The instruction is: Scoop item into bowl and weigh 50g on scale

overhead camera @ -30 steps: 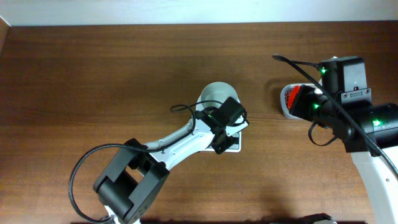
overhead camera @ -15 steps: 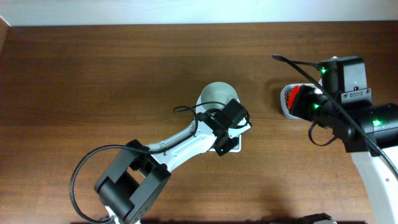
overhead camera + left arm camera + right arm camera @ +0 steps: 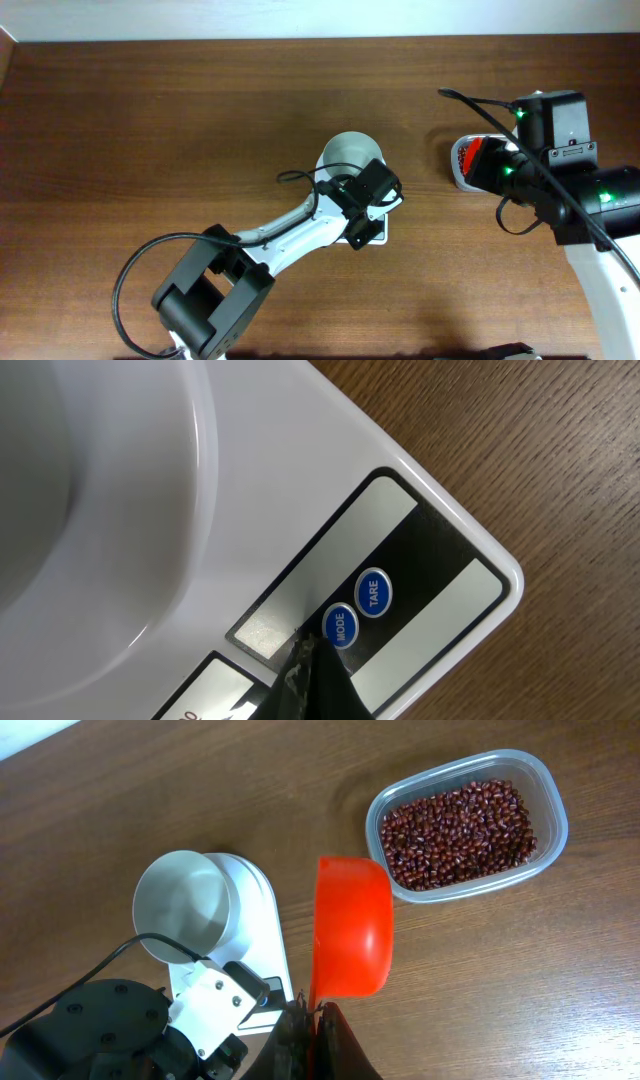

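Observation:
The white bowl [image 3: 345,152] stands on the white scale [image 3: 380,231]; both show in the right wrist view, bowl [image 3: 185,900] and scale [image 3: 258,925]. The bowl looks empty. My left gripper [image 3: 361,236] is shut with nothing in it; its tip [image 3: 306,652] sits at the scale's panel beside the blue MODE button [image 3: 340,627], with the TARE button [image 3: 373,592] just beyond. My right gripper [image 3: 312,1012] is shut on the handle of an orange-red scoop [image 3: 350,925], which looks empty and hangs above the table. The beans [image 3: 458,818] lie in a clear tub [image 3: 548,845].
In the overhead view the scoop [image 3: 467,158] shows under my right arm [image 3: 560,170], which hides most of the tub. The left arm [image 3: 290,230] stretches from the front left to the scale. Part of the display [image 3: 205,698] shows beside the left fingers.
My left gripper has shifted slightly over the scale's button end. The right arm and scoop have not moved.

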